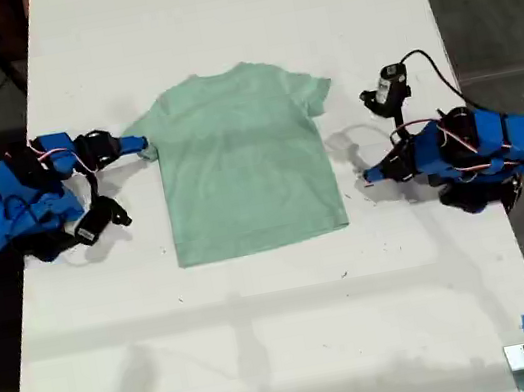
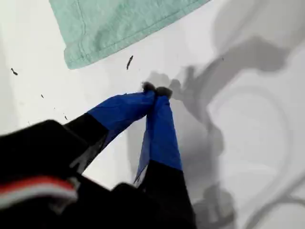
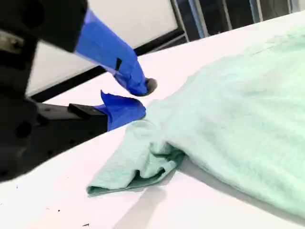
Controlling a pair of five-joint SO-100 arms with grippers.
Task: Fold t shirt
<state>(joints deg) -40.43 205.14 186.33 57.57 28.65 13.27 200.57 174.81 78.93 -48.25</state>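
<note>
Lying almost flat and face-up near the middle of the white table (image 1: pixel 211 22), the t shirt (image 1: pixel 241 164) shows hardly any folding done. Body and hem are spread out square, and the neck points to twelve o'clock in the exterior view. Only the sleeve at nine o'clock is disturbed: in the second wrist view it is bunched and partly tucked under itself, though whether that counts as a first fold I can't say. I judge nearly the whole job is left, sleeves in and hem up. The cloth is pale mint green, plain, soft and a little rumpled, with a stitched hem.

My second pincer (image 3: pixel 136 98) sits right at that bunched sleeve, its blue tips a small way apart with the sleeve's edge just beside them; I cannot tell if any cloth is caught. My first pincer (image 2: pixel 156 90), at three o'clock of the shirt, has its tips pressed together on nothing, near the hem corner but apart from it.
</note>
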